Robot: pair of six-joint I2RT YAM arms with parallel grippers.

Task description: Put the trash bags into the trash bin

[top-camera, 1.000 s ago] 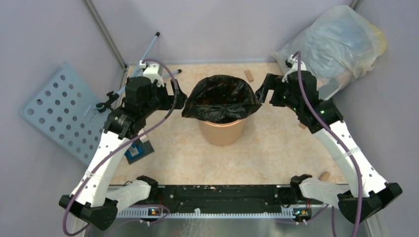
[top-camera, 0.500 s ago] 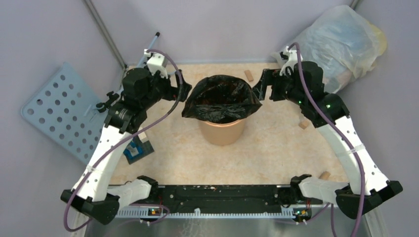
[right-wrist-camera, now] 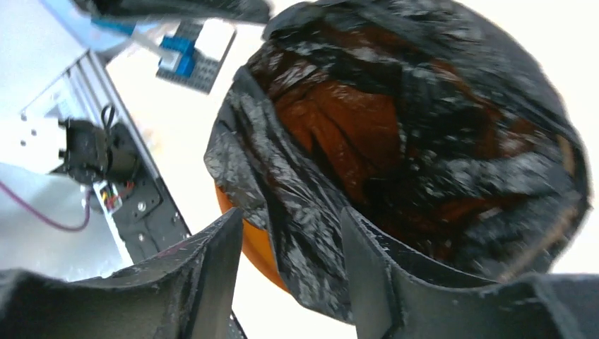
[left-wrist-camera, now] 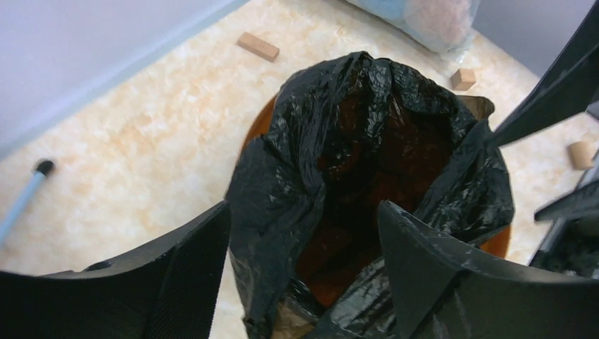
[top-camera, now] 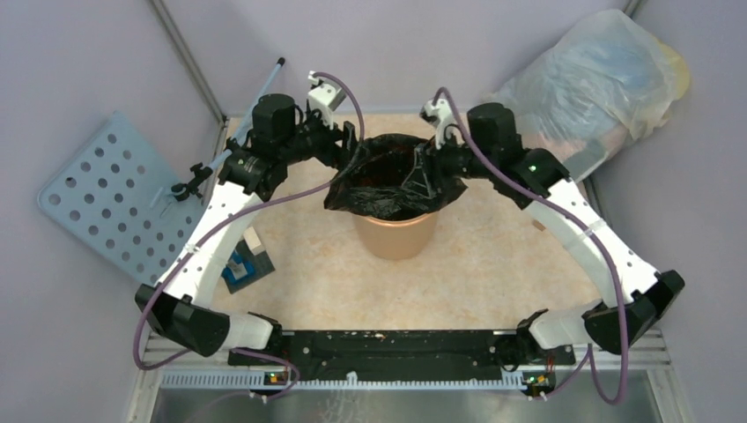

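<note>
The trash bag (top-camera: 388, 176), black and glossy, lines the orange trash bin (top-camera: 396, 236) at the table's middle, its mouth open and its edge draped over the rim. My left gripper (top-camera: 350, 159) is at the bag's left edge. In the left wrist view the left gripper (left-wrist-camera: 304, 233) is open, with a crinkled fold of the trash bag (left-wrist-camera: 275, 205) beyond its fingers. My right gripper (top-camera: 423, 172) reaches over the bag's right side. The right wrist view shows the right gripper (right-wrist-camera: 289, 233) open, above the trash bag's open mouth, with nothing between its fingers.
A big translucent stuffed bag (top-camera: 599, 79) fills the back right corner. A perforated light blue panel (top-camera: 106, 203) leans at the left. Small wooden blocks (top-camera: 443, 134) (top-camera: 579, 313) lie on the table, and a blue-and-grey plate (top-camera: 242, 269) sits under the left arm.
Both arms have swung inward from outside the bin to the bag's rim. The right jaws have narrowed above the bag. The bag and bin have not shifted.
</note>
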